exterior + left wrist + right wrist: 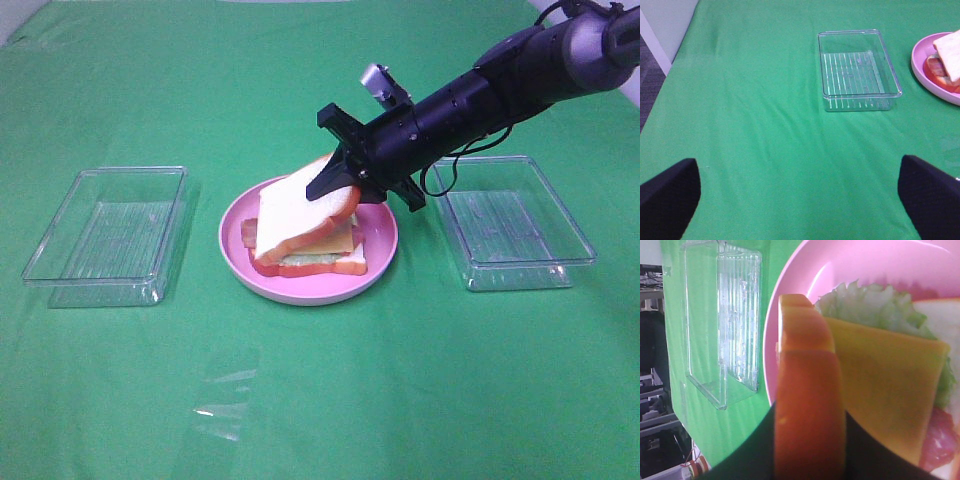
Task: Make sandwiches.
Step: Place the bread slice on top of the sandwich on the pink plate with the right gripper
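On the pink plate (pixel 300 292) lies the lower part of a sandwich: a bread slice (pixel 330 264), lettuce (pixel 865 305), yellow cheese (pixel 885 395) and bacon (pixel 940 440). My right gripper (pixel 335 185) is shut on the top bread slice (pixel 300 205) at its orange-brown crust (pixel 807 405). That slice is tilted, its low edge resting on the stack's left side and its gripped edge raised. My left gripper (pixel 797 165) is open and empty above bare green cloth, well away from the plate (pixel 920 65).
A clear plastic tray (pixel 110 235) sits empty left of the plate, and a second one (pixel 510 220) right of it under my right arm. Green cloth covers the whole table. A floor edge shows beyond the cloth in the left wrist view.
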Robot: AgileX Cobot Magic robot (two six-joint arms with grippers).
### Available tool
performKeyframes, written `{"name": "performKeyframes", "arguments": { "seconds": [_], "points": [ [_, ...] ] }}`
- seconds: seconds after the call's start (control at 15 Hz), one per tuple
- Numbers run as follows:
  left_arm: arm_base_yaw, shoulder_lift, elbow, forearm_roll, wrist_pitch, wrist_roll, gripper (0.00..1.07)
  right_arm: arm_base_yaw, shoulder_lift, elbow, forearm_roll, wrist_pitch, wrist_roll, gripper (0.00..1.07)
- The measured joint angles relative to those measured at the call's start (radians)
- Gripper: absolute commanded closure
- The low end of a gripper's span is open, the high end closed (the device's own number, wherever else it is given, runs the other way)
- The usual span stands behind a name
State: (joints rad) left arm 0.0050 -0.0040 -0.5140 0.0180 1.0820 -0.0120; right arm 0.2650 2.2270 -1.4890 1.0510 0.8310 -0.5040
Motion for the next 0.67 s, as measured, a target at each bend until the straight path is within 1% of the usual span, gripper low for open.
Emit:
{"name": "performKeyframes", "arguments": {
  "seconds": [0.07,0.13,0.2,0.27,0.33,0.47,0.53,0.67],
  "points": [
    [0.000,0.000,0.000,0.000,0.000,0.000,0.07,0.000,0.000,0.000,-0.022,0.000,0.004,0.48],
    [0.000,0.000,0.000,0.000,0.000,0.000,0.07,0.000,0.000,0.000,-0.042,0.000,0.013,0.41],
    [0.000,0.000,0.000,0.000,0.000,0.000,0.07,0.000,0.000,0.000,-0.052,0.000,0.017,0.29],
    [0.000,0.000,0.000,0.000,0.000,0.000,0.07,0.000,-0.004,0.000,-0.077,0.000,0.020,0.23],
    [0.000,0.000,0.000,0.000,0.000,0.000,0.07,0.000,-0.013,0.000,-0.119,-0.001,0.021,0.21],
    [0.000,0.000,0.000,0.000,0.000,0.000,0.07,0.000,-0.073,0.000,-0.267,-0.010,0.033,0.21],
    [0.000,0.000,0.000,0.000,0.000,0.000,0.07,0.000,-0.101,0.000,-0.333,-0.021,0.073,0.21],
    [0.000,0.000,0.000,0.000,0.000,0.000,0.07,0.000,-0.150,-0.001,-0.508,-0.029,0.172,0.21]
  ]
}}
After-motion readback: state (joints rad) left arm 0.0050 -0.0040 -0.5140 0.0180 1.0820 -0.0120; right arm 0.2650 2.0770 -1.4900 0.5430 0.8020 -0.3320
